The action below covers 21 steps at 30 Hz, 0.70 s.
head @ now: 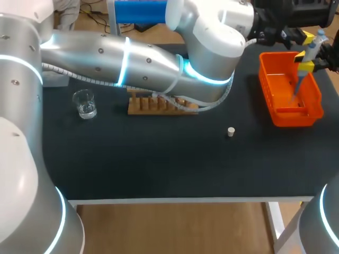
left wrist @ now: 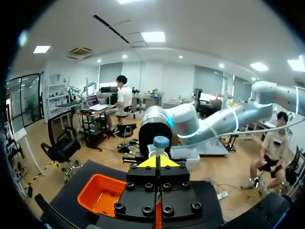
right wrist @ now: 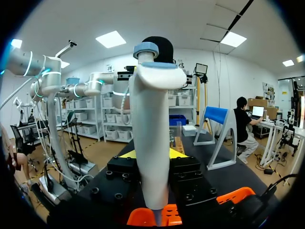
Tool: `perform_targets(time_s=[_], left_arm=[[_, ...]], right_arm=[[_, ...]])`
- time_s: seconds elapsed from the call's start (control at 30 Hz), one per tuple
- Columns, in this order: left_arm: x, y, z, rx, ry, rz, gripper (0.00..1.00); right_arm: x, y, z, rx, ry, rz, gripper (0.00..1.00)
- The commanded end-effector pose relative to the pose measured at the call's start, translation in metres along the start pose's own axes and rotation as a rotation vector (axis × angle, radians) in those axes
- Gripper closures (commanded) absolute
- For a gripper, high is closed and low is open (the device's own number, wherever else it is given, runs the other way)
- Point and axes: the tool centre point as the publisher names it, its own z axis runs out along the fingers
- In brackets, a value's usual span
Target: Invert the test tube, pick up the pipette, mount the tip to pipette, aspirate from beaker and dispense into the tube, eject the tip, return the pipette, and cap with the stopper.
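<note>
Nearest the robot, the small stopper lay loose on the dark table. Capping therefore looked some way off, and a careless sweep could roll the stopper over the edge. Further back, the glass beaker stood in the open. The wooden rack sat partly under the left arm, which stretched low across it toward the far right corner. If that forearm dropped, I judge it would knock the rack or whatever it held, which the arm hid. Beyond, at the right, the pipette stood upright above the orange basket, its thin lower end down between the basket walls. The right gripper was clamped on the pipette's body, though the body itself covered the exact contact. The left gripper sat just beside the pipette's blue knob, its yellow tips drawn together with nothing between them. The main hazard was the crowding there. Two grippers so close around one slim tool could collide, twist the pipette in its hold, or drag its lower end against the basket wall and tip the basket.
</note>
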Motion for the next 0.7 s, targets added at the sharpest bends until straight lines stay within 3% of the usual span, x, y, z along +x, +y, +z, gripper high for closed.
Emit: perform_targets(time_s=[0.03, 0.7], left_arm=[[-0.0016, 0.0081, 0.0102, -0.073, 0.009, -0.004, 1.0], [0.0013, 0.0163, 0.0156, -0.164, 0.023, -0.003, 1.0]], right_arm=[[-0.0045, 0.0131, -0.0008, 0.001, 0.008, 0.001, 1.0], [-0.0045, 0.0131, -0.0008, 0.001, 0.008, 0.001, 1.0]])
